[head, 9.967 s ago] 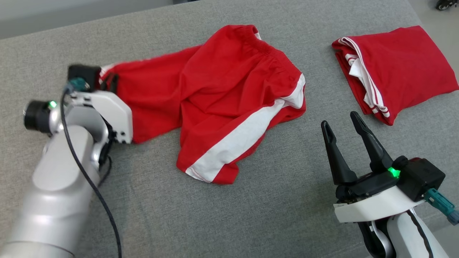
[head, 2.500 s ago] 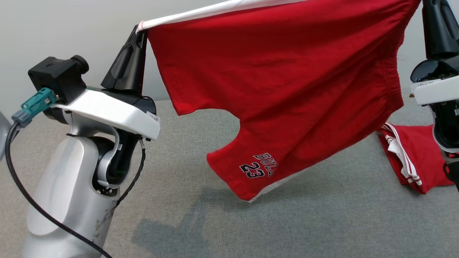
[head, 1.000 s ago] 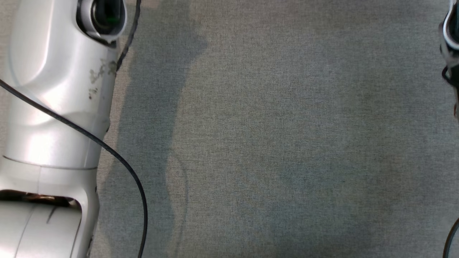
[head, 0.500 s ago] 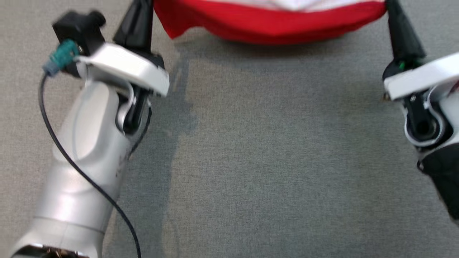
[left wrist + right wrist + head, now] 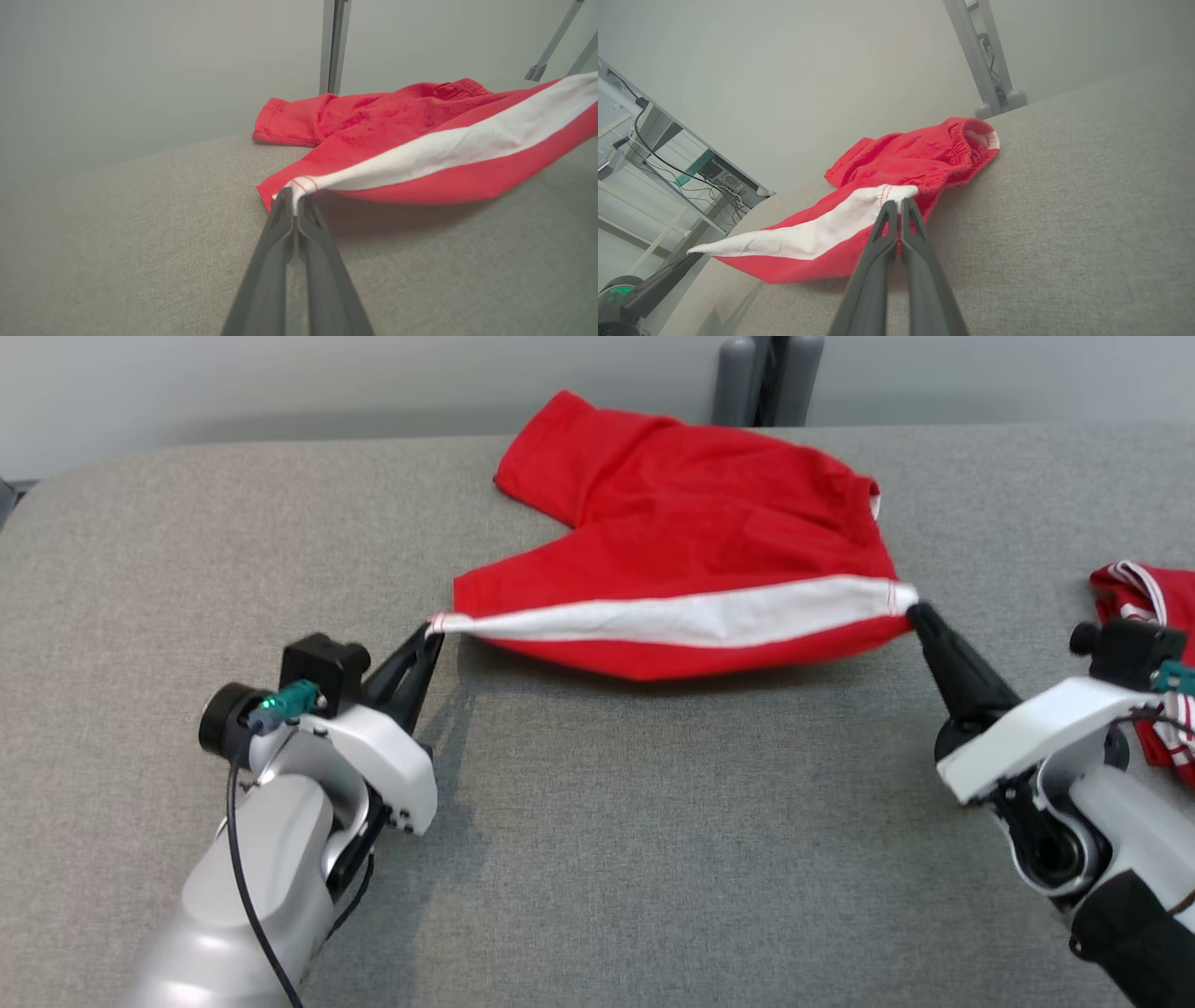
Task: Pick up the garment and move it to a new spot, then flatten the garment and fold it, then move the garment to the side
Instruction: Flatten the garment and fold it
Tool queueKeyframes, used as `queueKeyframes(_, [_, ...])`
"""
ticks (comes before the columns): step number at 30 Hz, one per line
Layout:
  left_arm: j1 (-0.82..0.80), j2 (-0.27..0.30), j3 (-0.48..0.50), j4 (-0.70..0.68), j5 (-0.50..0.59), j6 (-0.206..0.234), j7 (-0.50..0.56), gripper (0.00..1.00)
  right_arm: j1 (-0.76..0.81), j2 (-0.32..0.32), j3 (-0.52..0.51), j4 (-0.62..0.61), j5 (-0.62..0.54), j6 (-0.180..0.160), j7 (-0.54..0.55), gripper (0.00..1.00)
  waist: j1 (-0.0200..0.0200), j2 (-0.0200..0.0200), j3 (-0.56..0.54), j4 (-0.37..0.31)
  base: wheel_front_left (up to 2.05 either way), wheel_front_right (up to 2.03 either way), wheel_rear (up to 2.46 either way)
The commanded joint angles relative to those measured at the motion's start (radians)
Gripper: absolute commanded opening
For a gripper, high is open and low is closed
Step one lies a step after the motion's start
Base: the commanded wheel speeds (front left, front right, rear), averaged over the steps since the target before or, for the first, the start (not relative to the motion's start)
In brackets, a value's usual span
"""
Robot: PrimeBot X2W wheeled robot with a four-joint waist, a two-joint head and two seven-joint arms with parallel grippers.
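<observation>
Stretching between the two arms, the red garment (image 5: 691, 532) is held by both ends of its near edge, where a white stripe (image 5: 691, 616) runs taut from one grip to the other. The left pincer (image 5: 429, 635) is clamped together on the stripe's left corner, at the leg hem. The left wrist view shows its fingers (image 5: 280, 224) pressed flat on the stitched white tip. The right pincer (image 5: 915, 611) is likewise closed on the stripe's right end, and in the right wrist view the cloth is pinched at the fingertips (image 5: 908, 219), just below the gathered waistband.

Both pincers point away from the robot, low over the grey tabletop (image 5: 597, 840). The held edge is raised just off the tabletop and throws a shadow beneath it. Beyond that edge the rest of the garment lies rumpled on the tabletop towards its far side, with one leg reaching to the far left.

A folded red-and-white garment (image 5: 1125, 586) lies at the right edge of the head view, close behind the right wrist and apart from the held one. Two grey posts (image 5: 766, 378) stand behind the tabletop's far edge, right behind the garment. A shelving rack (image 5: 668, 172) with cables shows off to one side in the right wrist view.
</observation>
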Motion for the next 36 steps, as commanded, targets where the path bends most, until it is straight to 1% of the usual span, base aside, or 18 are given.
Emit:
queueKeyframes(1, [0.022,0.017,-0.019,0.004,0.013,0.0,0.0,0.0,0.025,-0.013,0.019,0.016,0.009,0.0,-0.004,0.0,0.0,0.0,-0.029,0.0,0.0,0.0,0.0])
queueKeyframes(9, [0.098,0.073,-0.138,-0.01,0.073,0.0,0.009,0.0,0.076,-0.041,0.131,0.04,0.055,0.0,0.012,0.0,0.0,0.0,-0.106,0.006,0.0,0.0,0.0])
queueKeyframes(17, [0.178,0.138,-0.265,-0.081,0.115,0.0,0.066,0.0,0.097,-0.089,0.256,0.014,0.079,0.0,0.052,0.0,0.0,0.0,-0.162,0.013,0.0,0.0,0.0])
queueKeyframes(23, [0.235,0.184,-0.3,-0.144,0.127,0.006,0.092,0.0,0.126,-0.139,0.328,-0.019,0.124,0.0,0.124,0.0,0.0,0.0,-0.196,0.018,0.0,0.0,0.0])
queueKeyframes(30, [0.298,0.224,-0.31,-0.222,0.117,0.027,0.114,0.0,0.164,-0.203,0.36,-0.102,0.212,0.0,0.205,0.0,0.0,0.0,-0.233,0.017,0.0,0.0,0.0])
queueKeyframes(36, [0.345,0.26,-0.321,-0.284,0.11,0.031,0.139,0.0,0.177,-0.244,0.374,-0.165,0.237,0.0,0.236,0.0,0.0,0.0,-0.246,0.015,0.0,0.0,0.0])
